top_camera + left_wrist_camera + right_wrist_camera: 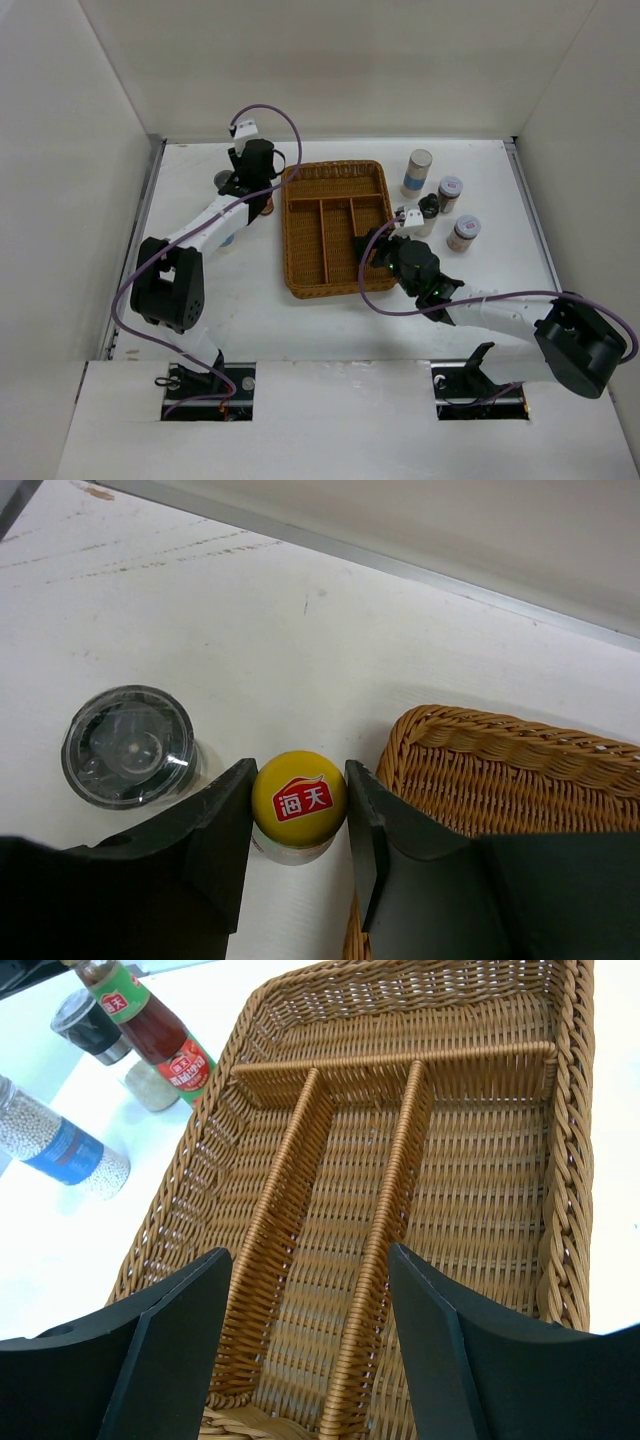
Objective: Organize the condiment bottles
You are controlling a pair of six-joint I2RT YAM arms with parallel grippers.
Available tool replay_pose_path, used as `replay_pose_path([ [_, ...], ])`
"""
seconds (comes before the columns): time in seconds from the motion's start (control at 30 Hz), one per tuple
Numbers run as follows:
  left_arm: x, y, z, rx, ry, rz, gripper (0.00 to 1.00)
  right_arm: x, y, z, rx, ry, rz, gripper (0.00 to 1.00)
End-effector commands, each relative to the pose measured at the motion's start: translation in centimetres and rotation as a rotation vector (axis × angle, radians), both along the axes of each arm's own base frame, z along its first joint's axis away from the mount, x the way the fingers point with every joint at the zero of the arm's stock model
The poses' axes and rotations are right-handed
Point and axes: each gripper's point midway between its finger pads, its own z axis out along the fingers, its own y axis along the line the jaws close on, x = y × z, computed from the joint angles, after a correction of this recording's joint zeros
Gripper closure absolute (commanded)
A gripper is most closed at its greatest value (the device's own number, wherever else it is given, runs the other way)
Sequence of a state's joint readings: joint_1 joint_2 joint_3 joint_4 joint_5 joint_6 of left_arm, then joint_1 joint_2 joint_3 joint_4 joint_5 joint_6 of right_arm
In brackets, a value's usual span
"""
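My left gripper [298, 790] has its jaws clamped on only the cap of the sauce bottle [298, 805], which stands on the worktop [300, 630] between jar [128, 745] and tray [470, 748], so I risk it slipping or swinging when lifted; the right gripper [310, 1255] has its jaws apart and empty.

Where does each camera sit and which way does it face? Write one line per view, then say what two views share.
Top external: high behind the robot, facing down on the table and tray; left arm and right arm show.
Left wrist: on the left arm, facing down at the sauce bottle, its cap clamped by the left gripper.
Right wrist: on the right arm, facing along the tray's compartments; the open right gripper frames the bottom.
Shared: both wrist views show the tray and sauce bottle.
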State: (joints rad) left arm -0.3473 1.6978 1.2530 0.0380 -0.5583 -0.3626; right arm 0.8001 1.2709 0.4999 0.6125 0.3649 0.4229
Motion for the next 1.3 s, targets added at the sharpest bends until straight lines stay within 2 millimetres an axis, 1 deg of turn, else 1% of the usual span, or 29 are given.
replay_pose_path([
  [0.0,0.0,0.7,8.8,-0.031,-0.189,0.032,0.82,0.2,0.9,2.7,0.057,-0.061,0.019,0.29],
  [0.07,-0.6,0.5,11.6,-0.042,-0.242,0.022,0.82,0.1,0.9,2.7,0.058,-0.062,0.017,0.29],
  [0.17,-1.5,-0.5,15.6,-0.062,-0.316,-0.005,0.82,0.2,0.8,2.9,0.062,-0.066,0.014,0.29],
  [0.27,-2.0,-1.8,18.3,-0.079,-0.365,-0.035,0.83,0.1,0.7,3.0,0.067,-0.067,0.014,0.29],
  [0.37,-2.2,-3.7,19.6,-0.099,-0.391,-0.075,0.83,0.0,0.7,3.1,0.073,-0.069,0.013,0.28],
  [0.47,-1.7,-5.8,19.8,-0.111,-0.394,-0.111,0.83,0.0,0.5,3.2,0.076,-0.071,0.010,0.27],
  [0.57,-0.5,-7.8,19.3,-0.111,-0.383,-0.136,0.83,0.0,0.4,3.3,0.077,-0.072,0.007,0.27],
  [0.63,0.6,-9.0,18.7,-0.111,-0.372,-0.145,0.83,0.0,0.4,3.2,0.076,-0.071,0.007,0.26],
  [0.77,2.6,-10.6,16.8,-0.103,-0.345,-0.153,0.83,0.1,0.0,3.3,0.078,-0.073,-0.002,0.26],
  [0.8,3.1,-10.9,16.1,-0.099,-0.335,-0.153,0.83,0.2,-0.2,3.3,0.079,-0.075,-0.007,0.25],
  [0.83,3.3,-11.1,15.7,-0.097,-0.331,-0.155,0.83,0.2,-0.2,3.3,0.079,-0.073,-0.007,0.25],
  [0.9,4.1,-11.5,14.2,-0.092,-0.313,-0.158,0.83,0.2,-0.2,3.4,0.081,-0.075,-0.008,0.25],
  [1.0,4.7,-11.8,12.3,-0.090,-0.304,-0.164,0.83,0.2,-0.3,3.3,0.080,-0.074,-0.010,0.25],
  [1.13,4.8,-11.4,9.5,-0.081,-0.285,-0.158,0.79,0.3,-0.6,3.3,0.076,-0.076,-0.017,0.25],
  [1.2,4.6,-11.2,8.2,-0.075,-0.271,-0.157,0.77,0.4,-1.0,3.5,0.085,-0.080,-0.025,0.24],
  [1.27,4.3,-10.8,7.3,-0.072,-0.265,-0.150,0.70,0.3,-1.1,3.6,0.090,-0.083,-0.028,0.24],
])
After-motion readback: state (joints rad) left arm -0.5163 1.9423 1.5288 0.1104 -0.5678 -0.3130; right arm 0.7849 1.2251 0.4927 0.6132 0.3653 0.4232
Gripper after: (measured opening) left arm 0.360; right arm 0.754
